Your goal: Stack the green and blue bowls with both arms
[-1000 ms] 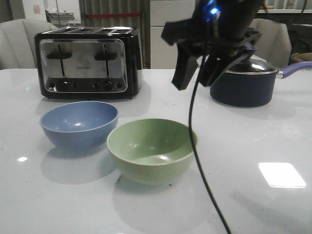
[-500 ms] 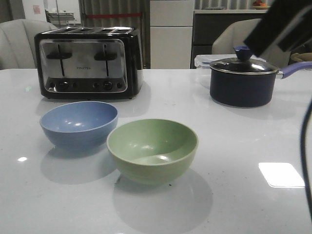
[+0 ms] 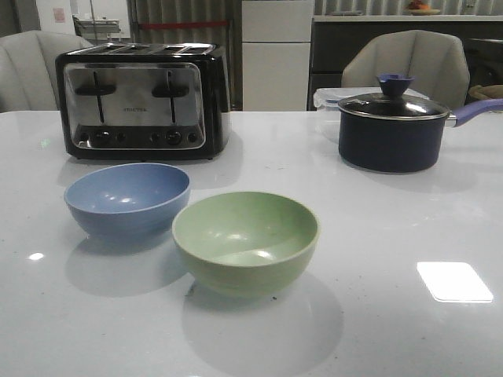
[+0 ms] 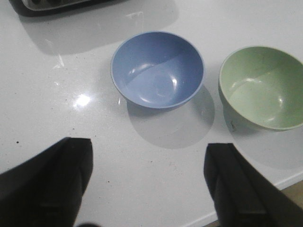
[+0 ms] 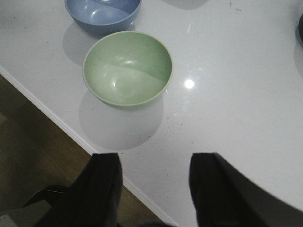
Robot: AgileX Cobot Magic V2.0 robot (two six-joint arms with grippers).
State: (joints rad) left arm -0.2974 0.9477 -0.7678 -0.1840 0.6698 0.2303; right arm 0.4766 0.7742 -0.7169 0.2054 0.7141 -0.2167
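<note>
The dusty blue bowl (image 3: 127,198) and the pale green bowl (image 3: 245,240) stand side by side on the white table (image 3: 393,236), both upright and empty, the green one nearer the front. Neither arm shows in the front view. My left gripper (image 4: 149,146) hangs open high above the table, short of the blue bowl (image 4: 157,69), with the green bowl (image 4: 262,86) off to one side. Over the table's front edge my right gripper (image 5: 154,161) is open too, the green bowl (image 5: 128,67) ahead of it and the blue bowl (image 5: 103,13) beyond.
A black four-slot toaster (image 3: 145,100) stands at the back left. At the back right is a dark lidded saucepan (image 3: 393,131) with a blue handle, a clear plastic box behind it. Chairs stand beyond the table. The table's front edge (image 5: 57,122) drops to a brown floor.
The right arm, which hung over the green bowl and saucepan a second ago, has lifted up and away to the right and left the front view. The bowls have not moved.
</note>
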